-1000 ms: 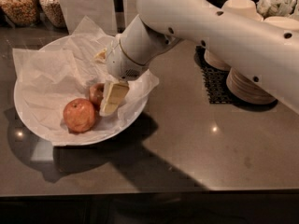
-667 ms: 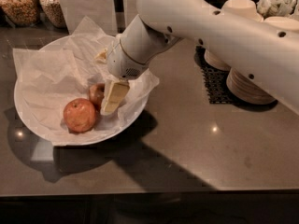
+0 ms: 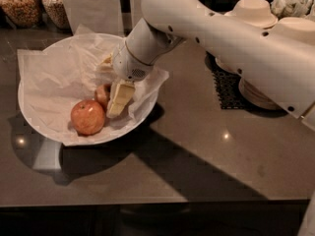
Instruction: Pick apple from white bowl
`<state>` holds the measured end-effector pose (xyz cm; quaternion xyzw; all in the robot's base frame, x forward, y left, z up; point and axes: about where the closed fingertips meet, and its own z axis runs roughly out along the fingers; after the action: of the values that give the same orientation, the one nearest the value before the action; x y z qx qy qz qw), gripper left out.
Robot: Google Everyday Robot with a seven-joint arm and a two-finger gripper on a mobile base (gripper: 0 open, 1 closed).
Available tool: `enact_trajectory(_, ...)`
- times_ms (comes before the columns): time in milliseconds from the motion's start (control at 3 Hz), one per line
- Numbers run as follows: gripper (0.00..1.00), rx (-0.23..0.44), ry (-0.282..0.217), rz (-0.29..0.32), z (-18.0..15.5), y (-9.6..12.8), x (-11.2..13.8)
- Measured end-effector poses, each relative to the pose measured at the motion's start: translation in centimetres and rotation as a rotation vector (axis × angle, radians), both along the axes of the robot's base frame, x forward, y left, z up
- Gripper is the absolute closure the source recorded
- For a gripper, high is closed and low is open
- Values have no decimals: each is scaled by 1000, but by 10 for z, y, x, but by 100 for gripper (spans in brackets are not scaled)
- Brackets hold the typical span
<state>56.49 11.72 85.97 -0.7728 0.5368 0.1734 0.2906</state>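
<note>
The white bowl (image 3: 37,127), wide, shallow and lined with crumpled white paper, sits on the left of the dark counter. Two apples lie in its near right part. The apple (image 3: 102,95), smaller and deeper red, is partly hidden behind my gripper. A bigger, paler orange-red apple (image 3: 87,116) lies just left and in front of it, touching or almost touching. My gripper (image 3: 115,91) reaches down into the bowl from the upper right and sits against the right side of the small apple. The thick white arm (image 3: 221,38) crosses the view from the right.
Stacked beige paper bowls (image 3: 255,14) stand at the back right on a black mesh mat (image 3: 225,86). Two glass jars of snacks (image 3: 20,4) stand at the back left. A white panel (image 3: 91,6) stands behind the bowl. The counter's front edge (image 3: 147,203) runs along the bottom.
</note>
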Motion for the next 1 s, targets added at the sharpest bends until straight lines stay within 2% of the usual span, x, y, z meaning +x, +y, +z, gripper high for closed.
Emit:
enact_trajectory(667,31,-4,1,-2,-1,2,-3)
enact_trajectory(1000,44,-4,1,-2,-1,2,-3)
